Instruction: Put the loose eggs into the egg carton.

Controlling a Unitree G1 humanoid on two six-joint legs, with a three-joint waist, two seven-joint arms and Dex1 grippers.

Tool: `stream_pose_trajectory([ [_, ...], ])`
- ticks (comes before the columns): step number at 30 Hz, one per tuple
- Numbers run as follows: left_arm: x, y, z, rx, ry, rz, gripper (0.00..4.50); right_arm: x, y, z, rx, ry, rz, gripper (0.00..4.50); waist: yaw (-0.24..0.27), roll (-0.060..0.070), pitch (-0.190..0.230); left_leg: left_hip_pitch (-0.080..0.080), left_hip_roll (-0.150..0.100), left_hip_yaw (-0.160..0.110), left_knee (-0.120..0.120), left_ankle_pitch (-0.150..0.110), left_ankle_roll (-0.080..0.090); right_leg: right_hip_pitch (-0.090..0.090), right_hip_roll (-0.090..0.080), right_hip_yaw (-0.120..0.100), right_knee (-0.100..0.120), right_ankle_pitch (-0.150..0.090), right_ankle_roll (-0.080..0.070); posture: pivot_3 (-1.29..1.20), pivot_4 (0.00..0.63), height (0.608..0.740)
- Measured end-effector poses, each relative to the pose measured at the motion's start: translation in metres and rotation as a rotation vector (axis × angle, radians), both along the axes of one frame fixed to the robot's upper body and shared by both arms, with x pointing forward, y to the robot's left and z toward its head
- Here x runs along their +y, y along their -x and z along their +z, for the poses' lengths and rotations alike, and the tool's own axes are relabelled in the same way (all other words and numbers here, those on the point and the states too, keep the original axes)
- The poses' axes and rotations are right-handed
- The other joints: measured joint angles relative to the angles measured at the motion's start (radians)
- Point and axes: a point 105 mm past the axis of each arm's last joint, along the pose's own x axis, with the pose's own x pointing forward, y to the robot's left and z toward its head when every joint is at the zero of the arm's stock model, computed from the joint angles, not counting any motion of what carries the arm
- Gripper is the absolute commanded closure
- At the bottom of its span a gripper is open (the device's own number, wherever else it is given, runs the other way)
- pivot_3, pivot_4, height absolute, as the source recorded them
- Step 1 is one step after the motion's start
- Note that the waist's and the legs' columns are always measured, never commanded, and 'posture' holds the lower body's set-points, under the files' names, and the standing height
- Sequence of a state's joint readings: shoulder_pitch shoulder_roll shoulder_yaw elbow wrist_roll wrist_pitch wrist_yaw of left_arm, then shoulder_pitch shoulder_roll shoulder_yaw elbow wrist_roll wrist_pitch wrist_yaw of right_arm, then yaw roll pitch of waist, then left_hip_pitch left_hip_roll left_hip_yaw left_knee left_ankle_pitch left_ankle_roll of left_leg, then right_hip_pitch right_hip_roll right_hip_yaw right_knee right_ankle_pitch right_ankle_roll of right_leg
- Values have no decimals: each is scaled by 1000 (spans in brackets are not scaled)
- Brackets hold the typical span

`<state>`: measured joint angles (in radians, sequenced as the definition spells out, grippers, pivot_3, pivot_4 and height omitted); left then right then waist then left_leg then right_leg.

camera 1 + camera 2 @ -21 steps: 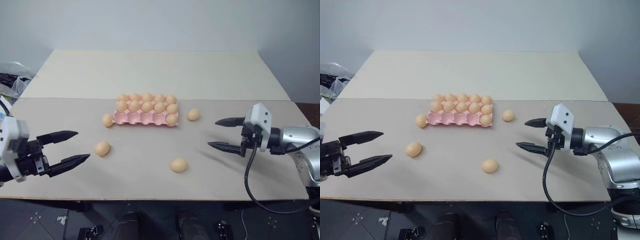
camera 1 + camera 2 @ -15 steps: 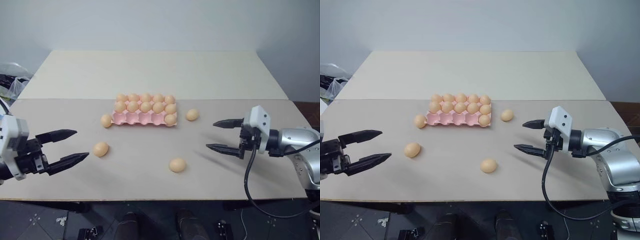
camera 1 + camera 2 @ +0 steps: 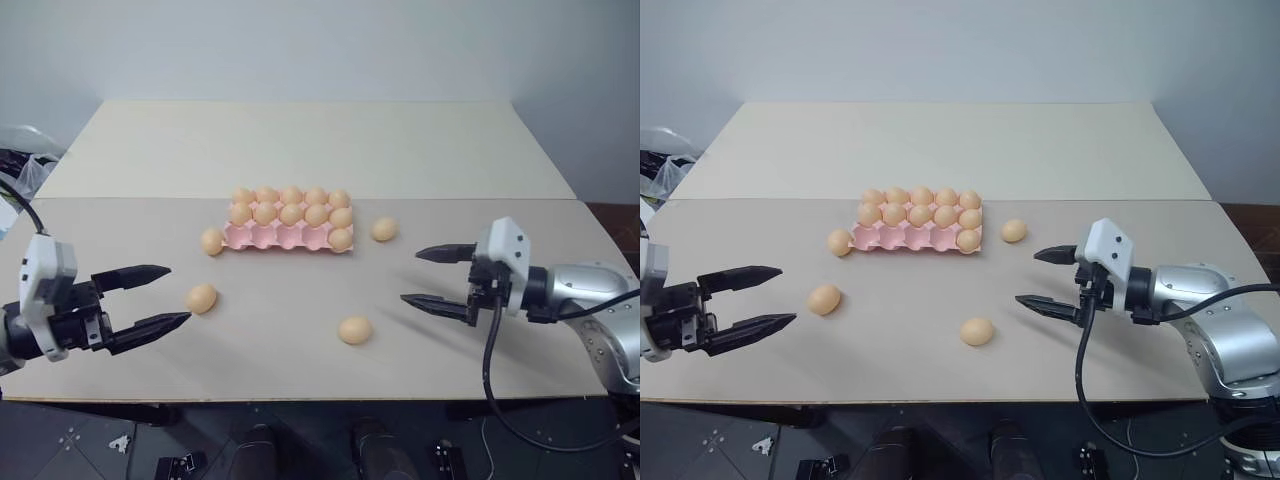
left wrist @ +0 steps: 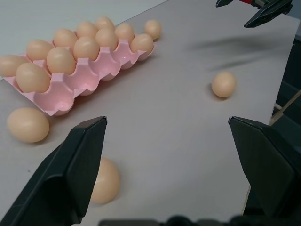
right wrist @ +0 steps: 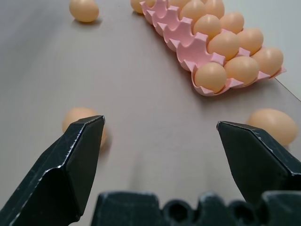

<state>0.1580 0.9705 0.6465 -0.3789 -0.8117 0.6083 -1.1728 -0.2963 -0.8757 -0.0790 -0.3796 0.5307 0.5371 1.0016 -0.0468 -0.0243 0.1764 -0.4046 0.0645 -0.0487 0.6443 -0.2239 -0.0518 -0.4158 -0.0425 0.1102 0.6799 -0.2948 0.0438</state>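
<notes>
Standing nearest the robot, the left gripper and the right gripper both hang spread wide and empty above the table, on either side of the ground short of the egg carton. No egg is gripped.

Four loose eggs lie around the carton. One egg rests well in front of the carton's right end. A second egg lies in front of the carton's left end, just beside the left fingertips. A third egg sits against or just beside the carton's left edge; contact cannot be confirmed. A fourth egg lies just off the carton's right end.

The carton's front row shows four vacant cups, with one egg seated at its right end; the two rows behind appear full.

Risks noted:
- Smooth oval eggs on a flat table are likely to roll if a finger nudges one before closing.
- An off-centre pinch may squirt an egg out or crack it.
- Reaching for the two eggs beside the carton could shove the light tray and unseat its contents.
- Lowering into a front cup may knock the seated eggs directly behind it.
</notes>
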Motion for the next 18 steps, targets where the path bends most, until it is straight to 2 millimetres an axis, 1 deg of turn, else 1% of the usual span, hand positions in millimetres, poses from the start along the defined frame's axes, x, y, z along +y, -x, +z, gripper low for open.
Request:
stream_pose_trajectory([
  [2, 0, 1, 0, 7, -1, -15, 0, 9, 2, -3, 11, 22, 9, 49, 1, 0, 0, 0, 0, 0, 0, 0, 0, 0, 0, -1, 0, 0, 0, 0, 150, 740],
  [6, 1, -1, 0, 14, -5, -27, 0, 35, 16, -15, 26, 64, 104, 49, 1, 0, 0, -1, 0, -1, 0, 0, 0, 0, 0, -1, 0, 0, 0, 0, 150, 740],
  [13, -1, -3, -2, 26, -7, -50, 0, 55, 23, -35, -1, 193, 245, 49, 0, 0, 0, -1, 0, -1, 0, 0, 0, 0, 0, -2, 0, 0, 0, 0, 150, 740],
  [18, -2, -3, 0, 24, -14, -57, 0, 69, 18, -53, -33, 277, 322, 49, -1, 0, 0, -1, 0, -1, 0, 0, 0, 0, 0, -2, 0, 0, 0, 0, 150, 740],
])
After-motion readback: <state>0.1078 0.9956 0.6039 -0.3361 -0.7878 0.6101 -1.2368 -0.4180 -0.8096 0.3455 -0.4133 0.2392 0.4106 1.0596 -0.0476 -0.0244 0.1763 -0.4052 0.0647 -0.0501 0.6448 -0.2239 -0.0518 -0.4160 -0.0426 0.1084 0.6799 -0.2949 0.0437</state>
